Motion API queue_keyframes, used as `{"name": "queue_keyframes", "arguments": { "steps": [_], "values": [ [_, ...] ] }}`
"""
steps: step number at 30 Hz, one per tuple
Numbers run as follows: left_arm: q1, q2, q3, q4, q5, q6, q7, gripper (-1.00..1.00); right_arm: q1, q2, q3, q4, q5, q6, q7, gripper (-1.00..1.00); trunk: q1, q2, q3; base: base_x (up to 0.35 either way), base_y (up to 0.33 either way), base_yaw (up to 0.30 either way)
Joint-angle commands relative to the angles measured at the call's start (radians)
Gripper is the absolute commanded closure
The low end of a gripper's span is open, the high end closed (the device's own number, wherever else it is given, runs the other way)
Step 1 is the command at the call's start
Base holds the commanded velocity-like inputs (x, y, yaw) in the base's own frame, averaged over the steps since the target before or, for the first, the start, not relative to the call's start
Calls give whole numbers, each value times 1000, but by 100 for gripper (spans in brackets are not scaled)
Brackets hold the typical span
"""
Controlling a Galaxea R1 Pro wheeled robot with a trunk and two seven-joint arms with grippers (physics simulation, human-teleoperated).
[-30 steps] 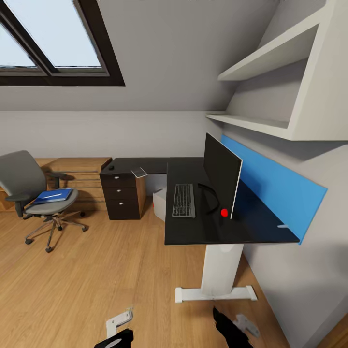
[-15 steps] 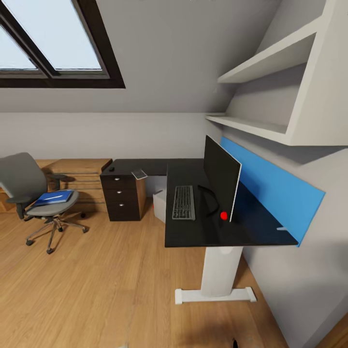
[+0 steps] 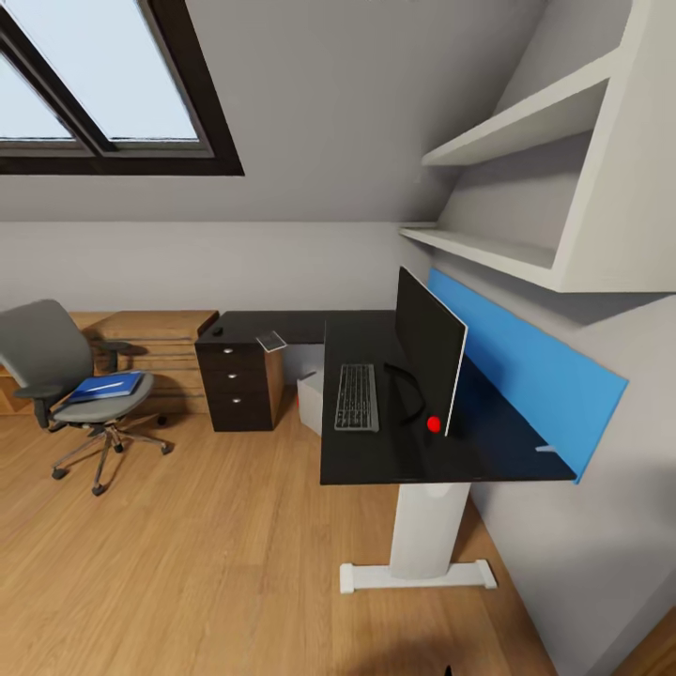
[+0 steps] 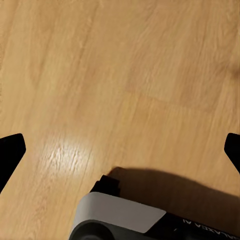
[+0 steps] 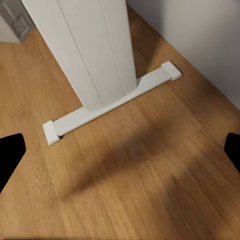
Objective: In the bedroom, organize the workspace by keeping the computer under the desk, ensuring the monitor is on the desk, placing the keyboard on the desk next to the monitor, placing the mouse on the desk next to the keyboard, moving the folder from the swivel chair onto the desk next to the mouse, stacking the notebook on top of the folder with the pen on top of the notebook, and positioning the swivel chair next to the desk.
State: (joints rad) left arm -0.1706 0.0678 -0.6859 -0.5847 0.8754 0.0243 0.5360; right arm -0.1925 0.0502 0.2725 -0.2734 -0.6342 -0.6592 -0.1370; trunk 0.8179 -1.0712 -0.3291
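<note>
With both grippers' black fingertips spread wide over bare wooden floor, the step looks like fetching the flat bright-blue folder from the grey padded swivel chair at nine o'clock, well apart from the glossy black desk.

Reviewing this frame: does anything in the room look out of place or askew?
The blue folder lies on the swivel chair seat, away from the desk. A thin grey notebook sits tilted at the desk's edge above the drawer unit. Otherwise nothing looks spilled or damaged.
</note>
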Motion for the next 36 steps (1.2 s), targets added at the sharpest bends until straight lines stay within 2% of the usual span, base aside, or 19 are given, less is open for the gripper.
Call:
{"name": "queue_keyframes", "arguments": {
  "steps": [1, 9, 16, 17, 18, 22, 25, 29, 31, 36],
  "values": [
    [-1, 2, -8, -2, 4, 1, 8, -100, -1, 0, 10, 0, -2, -4, -9, -100, -4, 6, 2, 0, 0, 0],
    [-1, 2, -8, 1, 6, -6, 5, -100, -1, 0, 14, -1, -4, -8, -8, -100, -35, 62, 27, 0, 0, 0],
    [-1, 1, -6, 2, 7, -17, 4, -100, -1, 2, 16, 0, 8, -9, -6, -100, -35, 62, 27, 0, 0, 0],
    [-1, 1, -3, 2, 7, -54, 3, -100, -1, 2, 16, 0, 11, -10, -6, -100, -35, 62, 27, 0, 26, 0],
    [-1, 1, -3, 2, 8, -60, 3, -100, -1, 3, 16, 0, 11, -10, -6, -100, -35, 62, 27, 0, 56, 18],
    [-1, -1, -3, 9, 10, -82, 3, -100, -1, 12, 15, 2, 11, -10, -7, -100, -35, 62, 27, 0, 231, 207],
    [-1, -11, -9, 48, 5, -84, -4, -100, -1, 15, 14, 3, 11, -7, -8, -100, -35, 62, 27, 0, 233, 268],
    [-1, -19, -10, 63, 5, -84, -31, -100, -1, 17, 14, 3, 11, -4, -8, -100, -35, 62, 27, 1, 86, 276],
    [-1, -19, -9, 69, 8, -84, -83, -100, -1, 17, 14, 4, 11, -4, -9, -100, -35, 62, 26, 37, 165, 277],
    [-1, -21, -9, 86, 10, -87, -138, -100, -1, 17, 14, 25, 13, -3, -7, -100, -35, 62, 23, 17, 284, 273]
  ]
}}
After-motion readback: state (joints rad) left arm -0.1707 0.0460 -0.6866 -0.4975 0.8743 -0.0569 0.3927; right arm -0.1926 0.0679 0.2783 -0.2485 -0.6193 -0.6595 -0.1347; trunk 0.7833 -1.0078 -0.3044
